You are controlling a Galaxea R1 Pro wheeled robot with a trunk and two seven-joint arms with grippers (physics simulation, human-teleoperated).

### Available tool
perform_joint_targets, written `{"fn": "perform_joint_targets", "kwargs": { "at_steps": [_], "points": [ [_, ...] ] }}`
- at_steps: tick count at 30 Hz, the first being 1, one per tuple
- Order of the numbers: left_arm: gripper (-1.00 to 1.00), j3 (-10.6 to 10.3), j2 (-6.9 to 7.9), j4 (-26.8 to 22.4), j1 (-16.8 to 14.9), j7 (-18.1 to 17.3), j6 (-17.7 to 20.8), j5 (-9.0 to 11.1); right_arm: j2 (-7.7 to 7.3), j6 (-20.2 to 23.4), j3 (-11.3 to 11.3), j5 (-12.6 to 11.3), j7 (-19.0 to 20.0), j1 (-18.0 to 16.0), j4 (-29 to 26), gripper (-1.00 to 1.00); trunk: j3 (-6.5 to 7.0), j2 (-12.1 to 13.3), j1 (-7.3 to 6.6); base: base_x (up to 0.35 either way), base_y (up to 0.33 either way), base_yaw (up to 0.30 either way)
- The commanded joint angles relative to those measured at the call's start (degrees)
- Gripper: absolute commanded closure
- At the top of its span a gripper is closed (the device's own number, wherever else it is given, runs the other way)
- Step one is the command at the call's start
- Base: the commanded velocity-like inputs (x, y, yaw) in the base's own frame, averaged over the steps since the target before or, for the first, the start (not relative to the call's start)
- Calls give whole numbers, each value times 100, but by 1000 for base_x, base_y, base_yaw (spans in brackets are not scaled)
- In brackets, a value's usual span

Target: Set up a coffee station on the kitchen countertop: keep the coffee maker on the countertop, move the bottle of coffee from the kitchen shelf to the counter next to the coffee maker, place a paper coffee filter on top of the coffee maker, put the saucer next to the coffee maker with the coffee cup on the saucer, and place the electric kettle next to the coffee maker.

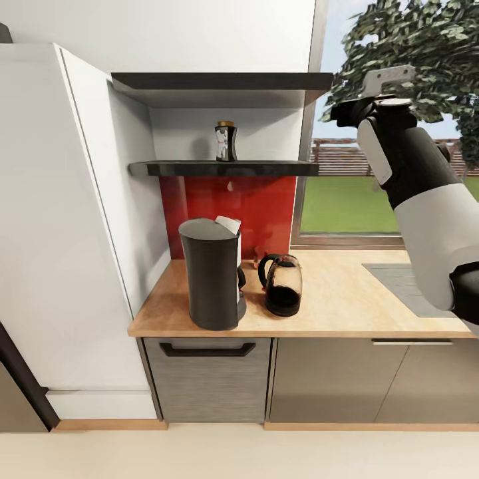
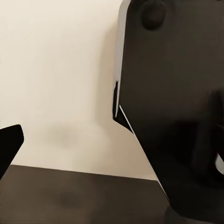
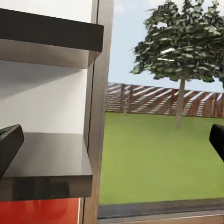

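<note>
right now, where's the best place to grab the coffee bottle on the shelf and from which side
Grip the bottle of coffee around its mid-body, coming in level from the front. It stands upright on the lower shelf, with the upper shelf above it, so a top-down approach looks blocked.

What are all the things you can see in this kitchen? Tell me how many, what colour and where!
coffee maker: one, dark grey, on the countertop's left end
electric kettle: one, clear glass with black handle, just right of the coffee maker
bottle of coffee: one, dark with a brown cap, on the lower shelf
shelves: two, black, above the countertop
countertop: one, light wood
backsplash: one, red, behind the coffee maker
tree: one, green, outside the window
right arm: one, white and black, raised
right pincer: open, black fingertips
</note>
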Motion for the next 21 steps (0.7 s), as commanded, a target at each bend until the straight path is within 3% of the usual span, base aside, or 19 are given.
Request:
{"fn": "perform_joint_targets", "kwargs": {
  "at_steps": [1, 7, 21],
  "points": [
    [-100, 32, 1, -8, 4, 1, -7, 12, -7, 16, 36, -62, -56, -4, -10, -100, -5, -6, 3, 0, 0, 0],
    [-100, 35, -6, -3, 4, 25, -7, 13, -6, 26, 38, -69, -65, -3, -35, -100, -5, -6, 3, 0, 0, 27],
    [-100, 36, -30, -8, 4, 38, -16, 13, -10, 17, 40, -58, -66, 45, 20, -100, -31, -6, 3, 0, 0, 244]
  ]
}}
